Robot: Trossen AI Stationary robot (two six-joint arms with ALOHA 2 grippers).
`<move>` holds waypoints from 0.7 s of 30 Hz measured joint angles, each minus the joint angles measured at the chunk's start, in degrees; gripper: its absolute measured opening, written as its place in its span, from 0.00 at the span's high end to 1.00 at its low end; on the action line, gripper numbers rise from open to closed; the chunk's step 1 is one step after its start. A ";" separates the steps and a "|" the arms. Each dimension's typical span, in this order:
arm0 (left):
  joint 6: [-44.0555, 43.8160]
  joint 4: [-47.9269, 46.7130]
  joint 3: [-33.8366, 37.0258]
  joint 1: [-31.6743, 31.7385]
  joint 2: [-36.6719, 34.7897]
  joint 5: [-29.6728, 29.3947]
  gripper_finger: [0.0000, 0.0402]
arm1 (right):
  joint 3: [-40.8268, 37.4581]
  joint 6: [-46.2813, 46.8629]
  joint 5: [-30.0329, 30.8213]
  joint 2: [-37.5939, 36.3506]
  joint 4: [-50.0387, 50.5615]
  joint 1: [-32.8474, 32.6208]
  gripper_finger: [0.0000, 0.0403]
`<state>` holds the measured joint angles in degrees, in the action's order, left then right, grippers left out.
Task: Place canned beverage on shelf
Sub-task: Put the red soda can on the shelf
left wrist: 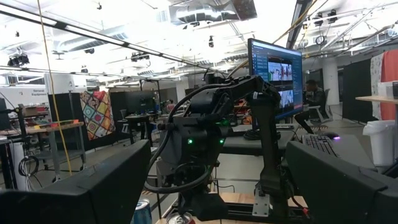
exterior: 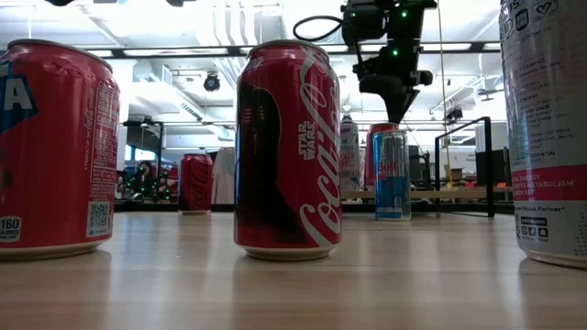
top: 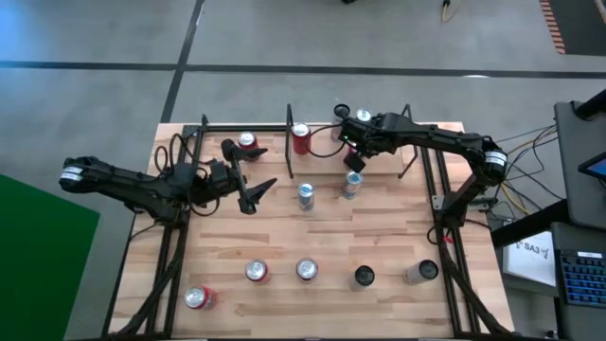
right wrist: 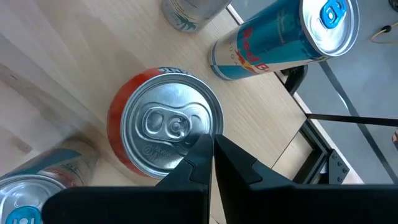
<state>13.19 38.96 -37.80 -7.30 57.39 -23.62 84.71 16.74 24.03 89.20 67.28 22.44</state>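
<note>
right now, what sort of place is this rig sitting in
Probably an open robotics lab or workshop: exposed silver ceiling ducts, a desk with a lit computer monitor and black keyboard, and a light-wood plank table of drink cans.

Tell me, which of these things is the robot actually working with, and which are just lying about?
In the job: shelf; red can under the shut right gripper; open left gripper, waiting nearby; front-row cans on the table.
Lying about: keyboard beside the table; monitor in the room behind.
</note>
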 joint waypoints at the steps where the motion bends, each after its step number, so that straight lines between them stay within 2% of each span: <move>1: 0.00 0.00 0.00 0.01 0.00 0.00 0.11 | 0.00 -0.01 0.00 -0.02 -0.03 0.00 0.98; 21: -0.01 0.21 0.00 0.00 0.01 0.00 0.11 | 0.00 -0.38 0.01 -2.61 -1.99 0.00 0.98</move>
<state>13.19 39.17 -37.80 -7.30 57.40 -23.62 84.71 16.36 24.04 86.59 65.29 22.44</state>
